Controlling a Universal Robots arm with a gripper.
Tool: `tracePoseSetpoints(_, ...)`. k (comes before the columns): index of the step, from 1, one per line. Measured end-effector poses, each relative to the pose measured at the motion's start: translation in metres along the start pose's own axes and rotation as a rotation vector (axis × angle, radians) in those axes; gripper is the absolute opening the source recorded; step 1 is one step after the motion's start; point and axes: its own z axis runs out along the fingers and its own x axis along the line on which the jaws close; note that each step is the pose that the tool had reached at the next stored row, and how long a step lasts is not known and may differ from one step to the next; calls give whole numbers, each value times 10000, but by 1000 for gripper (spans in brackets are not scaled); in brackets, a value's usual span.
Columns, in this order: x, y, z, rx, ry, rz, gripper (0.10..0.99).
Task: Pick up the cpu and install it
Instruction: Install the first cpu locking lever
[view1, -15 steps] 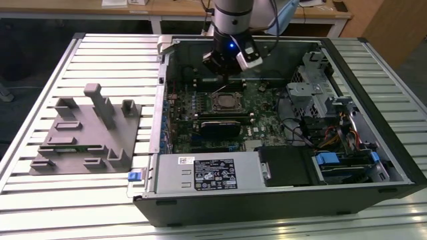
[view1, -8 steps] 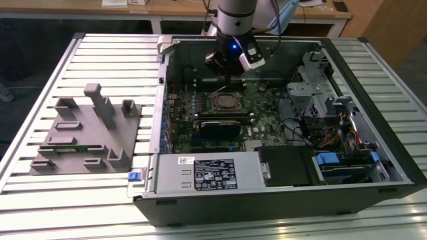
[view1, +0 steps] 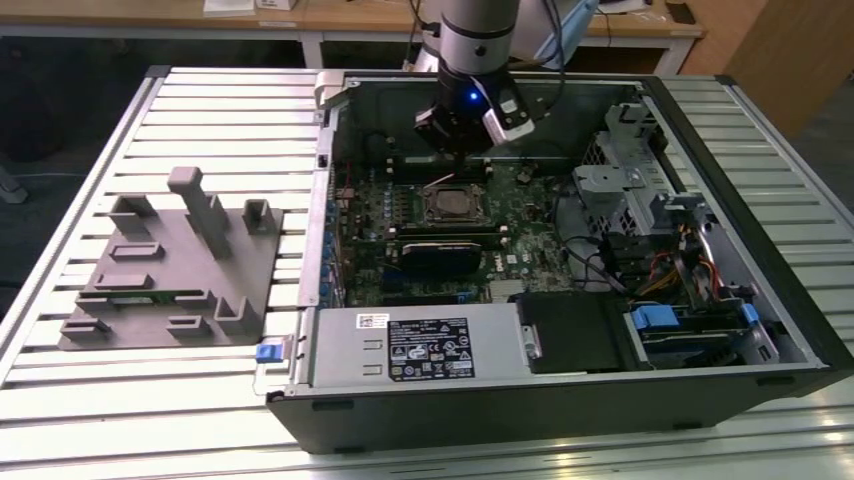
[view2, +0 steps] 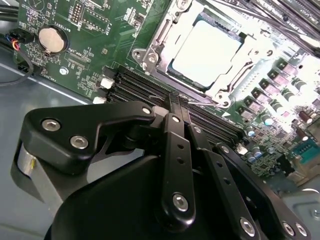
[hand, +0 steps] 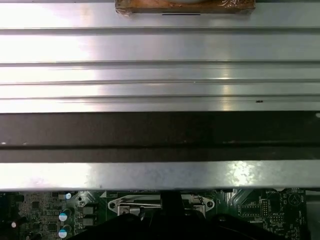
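Cpu sits flat in the motherboard socket, silver lid up. Light, rigid, slick-topped, probably fragile underneath; I'd grip only opposite edges. My pincer hovers just beside it, fingers pinched together, empty.

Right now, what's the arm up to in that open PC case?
The arm's gripper hangs inside the open computer case, above the motherboard and just beyond the socket. The cpu lies in the socket with its pale metal top showing, and the gripper is not touching it. The jaws look closed together with nothing between them. The grey fixture sits outside the case, on the exterior view's left.
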Motion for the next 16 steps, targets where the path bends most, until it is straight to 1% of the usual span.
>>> tracePoseSetpoints(16, -66, -7, 140, 0, 4, 1, 106)
